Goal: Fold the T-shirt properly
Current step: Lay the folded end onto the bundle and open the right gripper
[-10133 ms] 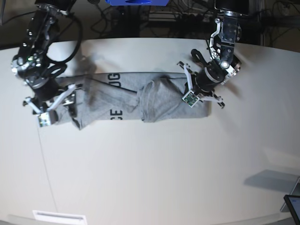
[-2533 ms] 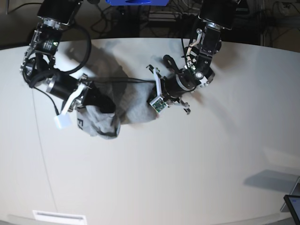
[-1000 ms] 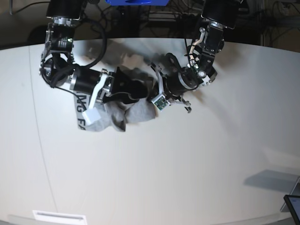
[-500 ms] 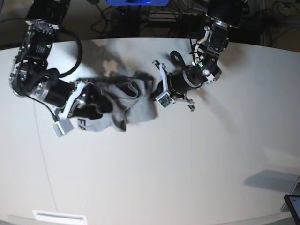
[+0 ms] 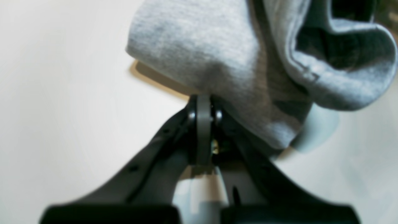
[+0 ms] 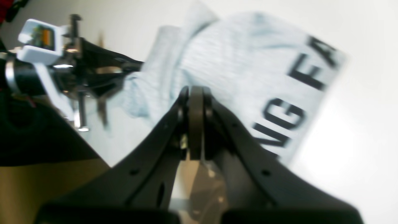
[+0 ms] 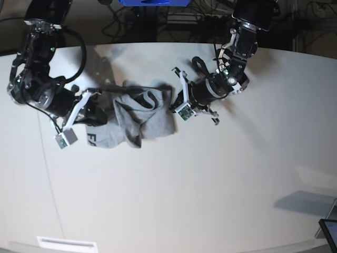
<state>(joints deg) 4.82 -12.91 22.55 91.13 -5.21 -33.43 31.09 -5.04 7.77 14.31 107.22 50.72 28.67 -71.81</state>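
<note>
The right pincer (image 6: 196,93) has just snapped together: a second ago its jaws stood wide over the bunched cloth, and now they meet, with the lettered end of the T-shirt (image 7: 138,118) lying just past them; whether any cloth is caught between them cannot be told from the blurred wrist view. In the base view that arm has drawn back toward the left edge of the bench (image 7: 200,200), and the shirt's printed end lies flat beside it. The left pincer (image 5: 203,105) is together as before, its jaws closed right at the plain grey edge at the shirt's other end, apparently clamped on a fold of it. Compared with ten seconds ago, when the shirt lay stretched in a long strip, it is now gathered into a short crumpled bundle between the two arms, in the far half of the bench left of centre. By my judgement that is a fold brought across but not laid neatly; the layers need smoothing and squaring. The bench is a pale, smooth, curved-edged top. Beyond its far edge the room is dark, with cables (image 7: 195,21) and a blue object (image 7: 152,2).
</note>
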